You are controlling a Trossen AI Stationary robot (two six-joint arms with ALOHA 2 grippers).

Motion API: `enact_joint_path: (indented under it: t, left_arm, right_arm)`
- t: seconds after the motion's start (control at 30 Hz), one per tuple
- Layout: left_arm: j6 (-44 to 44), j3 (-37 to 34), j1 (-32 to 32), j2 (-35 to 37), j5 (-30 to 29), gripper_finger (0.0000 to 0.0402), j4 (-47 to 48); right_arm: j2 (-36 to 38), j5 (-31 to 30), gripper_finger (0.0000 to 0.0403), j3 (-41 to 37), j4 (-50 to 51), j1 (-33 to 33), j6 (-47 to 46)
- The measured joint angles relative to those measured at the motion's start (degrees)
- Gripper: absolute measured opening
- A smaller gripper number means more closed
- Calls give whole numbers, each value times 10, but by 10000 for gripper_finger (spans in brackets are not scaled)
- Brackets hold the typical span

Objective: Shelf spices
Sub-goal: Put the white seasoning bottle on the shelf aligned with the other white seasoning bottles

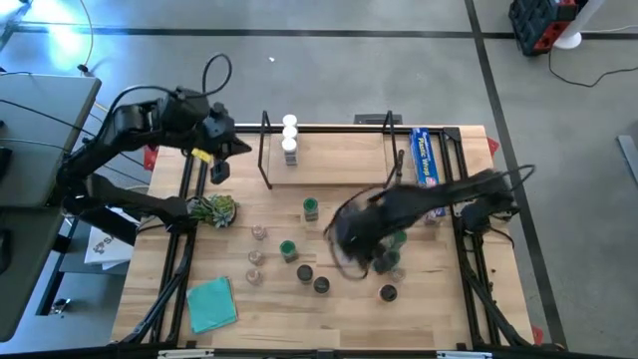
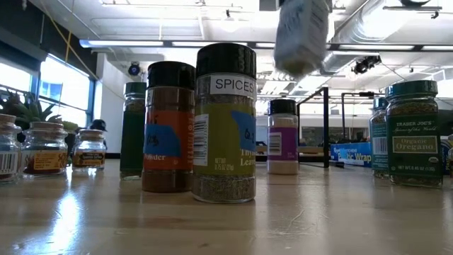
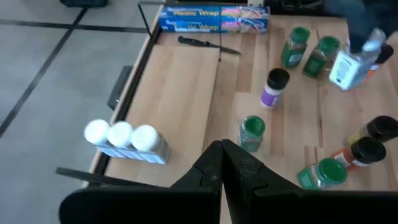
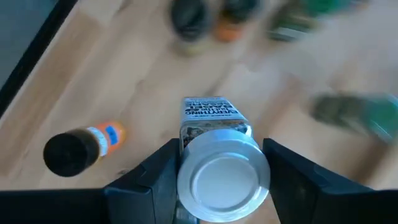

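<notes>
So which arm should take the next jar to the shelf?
Probably the right: its hand already grips a white-lidded jar above the table. The left hand is shut and empty near the shelf.

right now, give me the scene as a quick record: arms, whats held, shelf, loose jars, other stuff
right gripper: closed on a white-lidded jar, lifted over the table
left gripper: shut, empty, moving just left of the shelf's left end
shelf: three white-lidded jars in a row at its left end
loose jars: green-lidded jar just in front of the shelf; more jars with green, black and tan lids on the table
blue wrap box: at the shelf's right end
teal cloth: front left of the table
</notes>
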State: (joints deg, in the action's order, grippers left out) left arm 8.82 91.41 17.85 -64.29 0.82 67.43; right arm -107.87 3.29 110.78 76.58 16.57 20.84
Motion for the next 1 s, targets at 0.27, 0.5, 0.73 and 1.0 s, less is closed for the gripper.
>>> enact_joint_path:
  t: [0.27,0.5,0.73,1.0]
  left_arm:
    - [-48,-117,-38,64,0,0,-56]
    - [-57,-153,-54,81,-1,0,-79]
    - [-57,-165,-56,80,-7,0,-82]
    - [-57,-166,-56,80,-13,0,-82]
  right_arm:
    - [-143,8,188,46,49,34,165]
    - [-168,-24,188,46,29,28,259]
    - [-168,-28,188,47,-1,-2,274]
    - [-168,-27,237,47,-15,-13,270]
